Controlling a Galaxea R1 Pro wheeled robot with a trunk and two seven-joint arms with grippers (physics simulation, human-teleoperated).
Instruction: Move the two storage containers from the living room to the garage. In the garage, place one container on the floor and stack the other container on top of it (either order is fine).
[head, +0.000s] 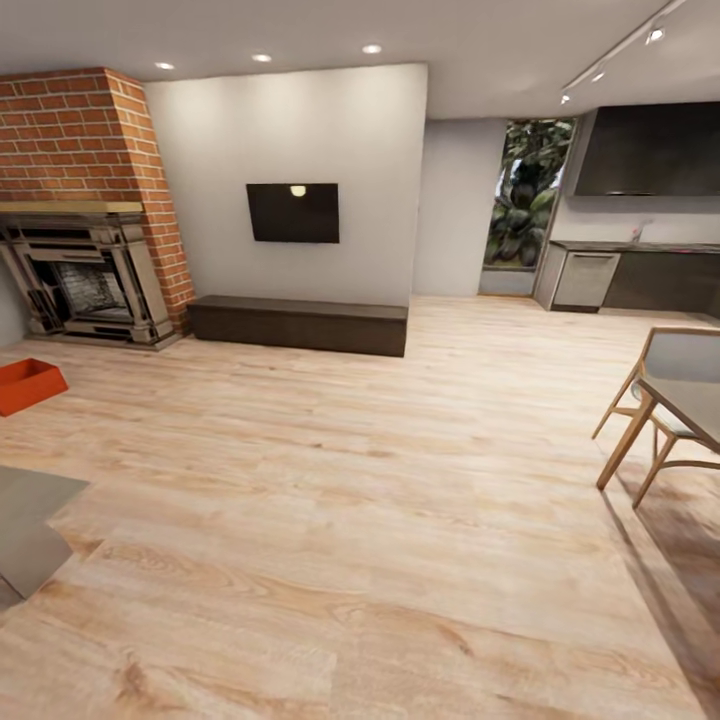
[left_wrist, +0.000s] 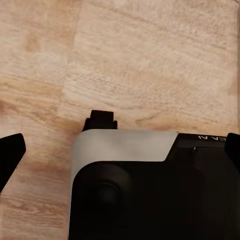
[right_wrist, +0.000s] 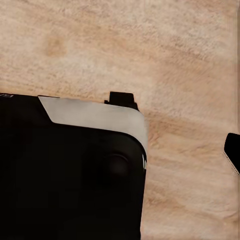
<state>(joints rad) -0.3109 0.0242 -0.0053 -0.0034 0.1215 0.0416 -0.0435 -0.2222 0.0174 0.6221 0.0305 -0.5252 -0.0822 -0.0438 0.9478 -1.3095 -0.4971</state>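
I stand in the living room, on the light wood-plank floor (head: 400, 520), and both my arms hang low over my own dark base with nothing in them. In the left wrist view a dark fingertip (left_wrist: 11, 152) sits at one edge of the picture and another at the opposite edge, so my left fingers look spread wide and empty; in the right wrist view I see just one fingertip (right_wrist: 233, 150) at the edge, so I cannot tell how far my right fingers are parted. One red-orange storage container (head: 28, 385) lies on the planks at the far left of my head view, in front of the brick fireplace (head: 85, 280), and part of it is cut off by the picture's edge; where its twin is I cannot say from here. The risk I see is in the approach. A grey tabletop corner (head: 30, 520) juts in between me and the bin at the lower left, and turning sharply toward the bin could clip my base on it. The wooden chair (head: 650, 420) and table at my right could catch my trailing side as I swing. I would also judge that coming in crooked would leave the bin out of both hands' reach.
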